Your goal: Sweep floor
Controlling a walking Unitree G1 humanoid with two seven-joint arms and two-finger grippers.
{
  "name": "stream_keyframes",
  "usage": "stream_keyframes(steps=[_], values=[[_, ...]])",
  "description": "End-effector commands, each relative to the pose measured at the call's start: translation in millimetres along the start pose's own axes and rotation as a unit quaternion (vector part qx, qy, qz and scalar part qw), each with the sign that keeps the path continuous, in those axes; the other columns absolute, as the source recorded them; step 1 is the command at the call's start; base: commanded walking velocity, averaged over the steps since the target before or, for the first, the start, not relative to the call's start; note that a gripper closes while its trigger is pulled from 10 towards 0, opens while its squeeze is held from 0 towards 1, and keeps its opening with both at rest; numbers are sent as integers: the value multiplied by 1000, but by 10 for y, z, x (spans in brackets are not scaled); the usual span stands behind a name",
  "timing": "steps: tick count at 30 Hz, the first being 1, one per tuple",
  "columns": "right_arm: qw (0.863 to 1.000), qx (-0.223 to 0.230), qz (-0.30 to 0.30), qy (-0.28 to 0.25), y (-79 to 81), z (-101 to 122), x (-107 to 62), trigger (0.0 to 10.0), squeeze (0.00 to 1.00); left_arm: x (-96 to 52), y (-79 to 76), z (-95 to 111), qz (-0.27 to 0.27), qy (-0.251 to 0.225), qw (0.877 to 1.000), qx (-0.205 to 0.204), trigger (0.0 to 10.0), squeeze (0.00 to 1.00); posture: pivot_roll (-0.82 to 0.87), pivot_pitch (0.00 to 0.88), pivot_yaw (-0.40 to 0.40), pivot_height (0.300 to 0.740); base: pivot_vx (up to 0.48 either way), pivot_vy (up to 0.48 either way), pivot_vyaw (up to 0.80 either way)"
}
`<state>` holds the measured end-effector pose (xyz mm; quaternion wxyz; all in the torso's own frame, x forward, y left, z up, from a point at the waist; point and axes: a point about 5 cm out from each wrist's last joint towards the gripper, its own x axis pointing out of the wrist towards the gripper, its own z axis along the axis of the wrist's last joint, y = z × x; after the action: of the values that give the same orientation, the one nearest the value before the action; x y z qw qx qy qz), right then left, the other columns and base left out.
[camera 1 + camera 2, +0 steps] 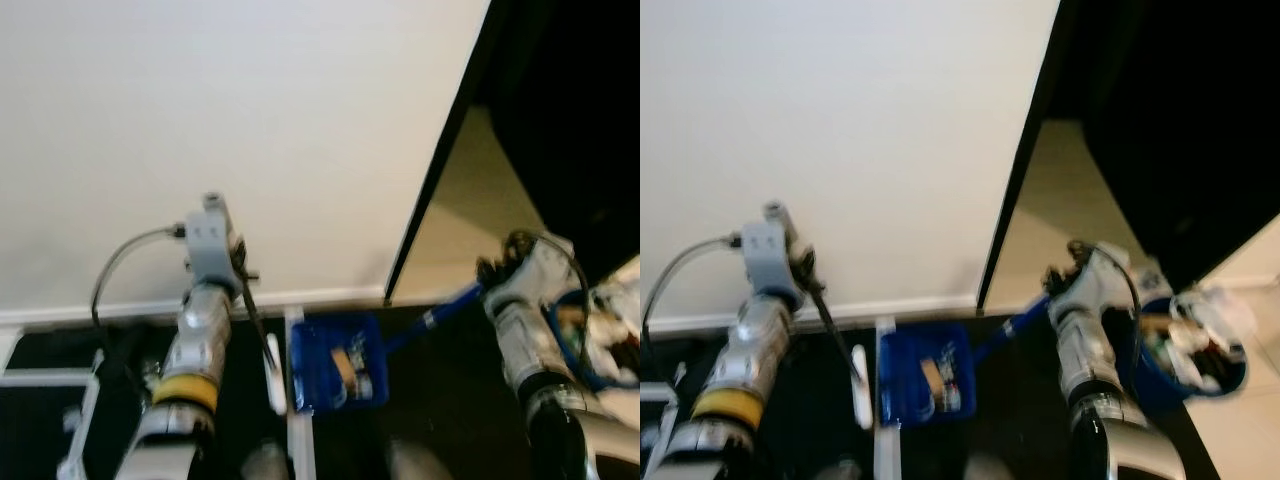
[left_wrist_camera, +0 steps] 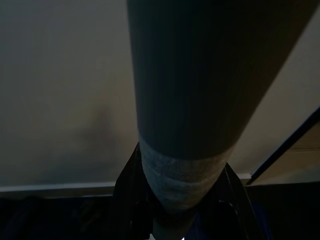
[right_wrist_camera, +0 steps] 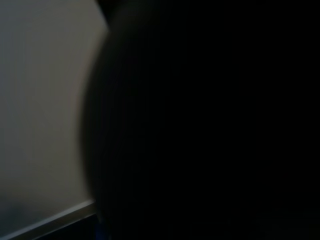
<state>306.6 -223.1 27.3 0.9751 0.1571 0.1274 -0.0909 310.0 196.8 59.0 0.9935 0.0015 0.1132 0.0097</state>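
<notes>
Against the smooth white wall [image 1: 250, 120], left pincer [image 2: 172, 220] pinching a round grey broom handle [image 2: 200, 75].

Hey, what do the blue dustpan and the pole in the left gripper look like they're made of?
The blue dustpan looks like moulded plastic: saturated, even colour, thin raised walls, a slight sheen. The pole looks like dark, smooth, matte-coated metal or plastic, I can't tell which; a paler, rougher band, perhaps tape, wraps it where the left gripper clasps it.
</notes>
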Motion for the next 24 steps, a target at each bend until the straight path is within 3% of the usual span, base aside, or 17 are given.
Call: stream_keyframes(steps=[1, 7, 24], values=[[1000, 8, 3, -13, 19, 67, 26, 10000, 0, 9, 7, 43, 3, -9, 1000, -2, 10000, 0, 73, 5, -63, 740, 0, 0, 0], [1000, 7, 4, -13, 22, 72, 29, 10000, 0, 12, -12, 48, 1, -11, 1000, 2, 10000, 0, 73, 5, -63, 740, 0, 0, 0], [1000, 7, 11, -21, 52, 134, 57, 10000, 0, 15, -67, 43, -4, -9, 1000, -1, 10000, 0, 70, 9, -65, 740, 0, -412, 0]])
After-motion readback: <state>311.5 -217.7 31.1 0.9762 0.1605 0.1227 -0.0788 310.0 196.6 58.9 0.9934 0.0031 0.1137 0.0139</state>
